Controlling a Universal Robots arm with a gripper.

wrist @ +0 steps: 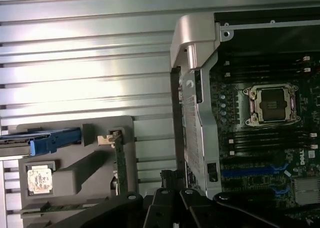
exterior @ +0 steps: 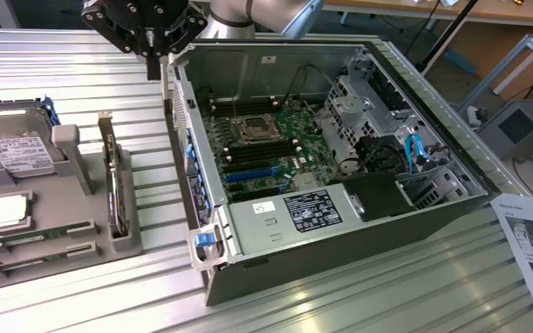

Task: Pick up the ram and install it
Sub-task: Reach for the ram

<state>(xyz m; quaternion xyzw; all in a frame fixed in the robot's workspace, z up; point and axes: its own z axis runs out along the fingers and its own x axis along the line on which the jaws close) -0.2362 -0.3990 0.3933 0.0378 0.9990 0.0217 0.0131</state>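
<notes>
Ribbed aluminium table (exterior: 63, 62) runs under everything, with a gray fixture tray (exterior: 125, 239) toward the exterior view's left and an open computer case (exterior: 248, 69) beside it. My gripper (exterior: 155, 68) hangs above the far corner of that case, fingers pressed together with nothing between them. The ram (exterior: 49, 236) sits well apart from me, lying on edge in a slot at the near end of the tray, just beside the square silver processor chip (exterior: 5, 210). A second green stick (exterior: 26, 265) fills the next slot, and I cannot be sure which of the two is meant. It is a long, narrow, thin green board. I judge it light and stiff but fragile, best pinched across its flat faces near the middle of the upper edge, squarely, so it stays upright for the motherboard's black slots (exterior: 248, 149).
</notes>
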